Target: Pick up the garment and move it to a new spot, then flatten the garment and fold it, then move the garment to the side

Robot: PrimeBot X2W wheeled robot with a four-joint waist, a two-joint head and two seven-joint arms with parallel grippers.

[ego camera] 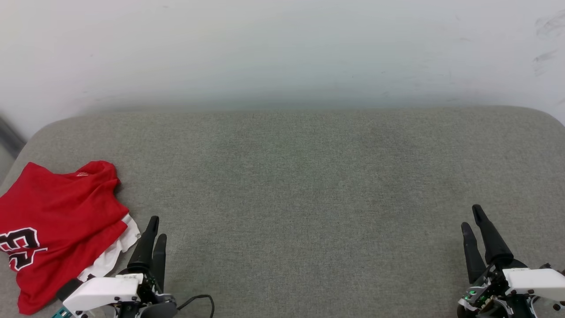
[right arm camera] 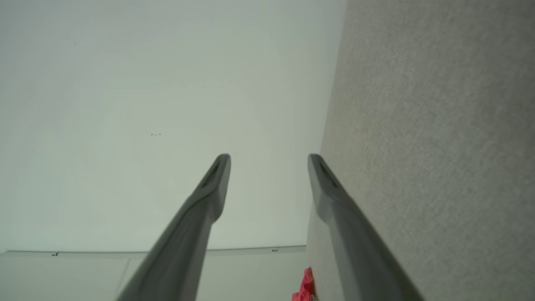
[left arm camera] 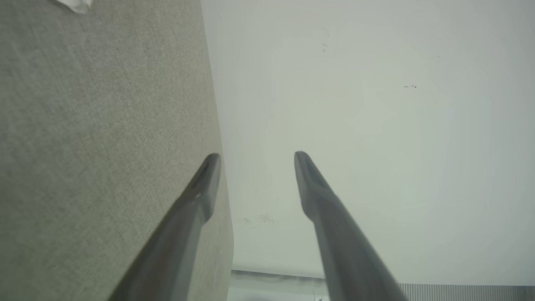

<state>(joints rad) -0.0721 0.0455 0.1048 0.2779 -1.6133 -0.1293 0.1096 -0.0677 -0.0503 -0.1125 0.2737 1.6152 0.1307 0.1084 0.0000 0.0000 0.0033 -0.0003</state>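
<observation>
Grey fabric bench (ego camera: 309, 198), red garment (ego camera: 57, 221) crumpled at its left end
Left tool (ego camera: 158, 226), fingers spread, sits just beside the garment; right tool (ego camera: 470, 215), also spread, lies well apart at the right; pale wall (ego camera: 282, 53) behind.

1. The garment (ego camera: 62, 212) is showing as thin, smooth red cloth, creasing softly.
2. The padded surface (ego camera: 309, 198) is showing coarse grey woven fabric, matt.
3. The wall (ego camera: 282, 48) is looking pale, matt and faintly scuffed.
4. The left gripper (ego camera: 158, 226) and right gripper (ego camera: 470, 215) are looking like dark, smooth plastic with a slight sheen.
</observation>
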